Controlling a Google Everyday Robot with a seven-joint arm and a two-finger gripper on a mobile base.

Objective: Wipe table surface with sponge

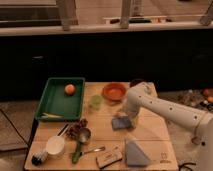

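End effector (pixel 128 116) points down onto the sponge (pixel 120 123) on the table surface (pixel 150 136), arm bent overhead; whether it grips, I cannot tell.

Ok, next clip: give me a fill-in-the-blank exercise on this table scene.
1. The claw is low, right at the blue-grey ____ on the table surface.
2. The green tray holds one round ____ object.
3. Beside the orange bowl stands a ____ cup.
Missing words: sponge; orange; green.
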